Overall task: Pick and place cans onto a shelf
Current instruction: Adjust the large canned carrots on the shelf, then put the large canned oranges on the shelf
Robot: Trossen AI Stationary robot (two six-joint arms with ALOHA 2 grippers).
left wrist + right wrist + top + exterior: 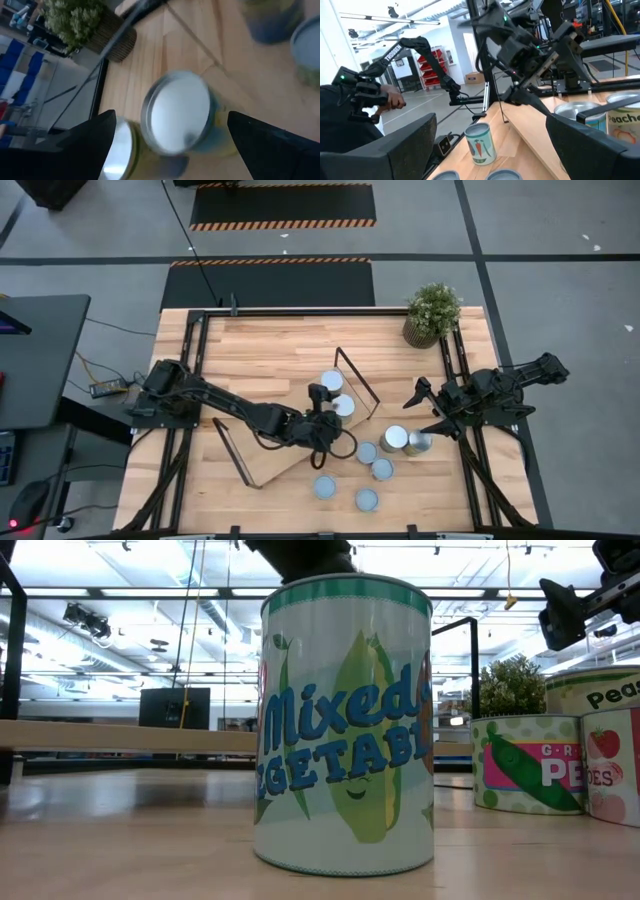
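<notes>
The light-wood shelf (290, 450) lies slantwise on the table, with a black loop frame at each short end. Two cans (331, 381) (342, 406) stand on its far end. My left gripper (330, 416) is open above the nearer one (175, 117), a finger on either side, apart from it. Several more cans (366, 452) stand on the table near the front, two (394, 439) of them beside my right gripper (427, 408), which is open and empty. In the low view a mixed-vegetables can (345, 725) stands close up.
A potted plant (432, 313) stands at the table's far right. Black rails (195, 360) run along the table's left and right sides. Bare tabletop lies at the far middle. A person (370, 100) shows in the room beyond the table in the right wrist view.
</notes>
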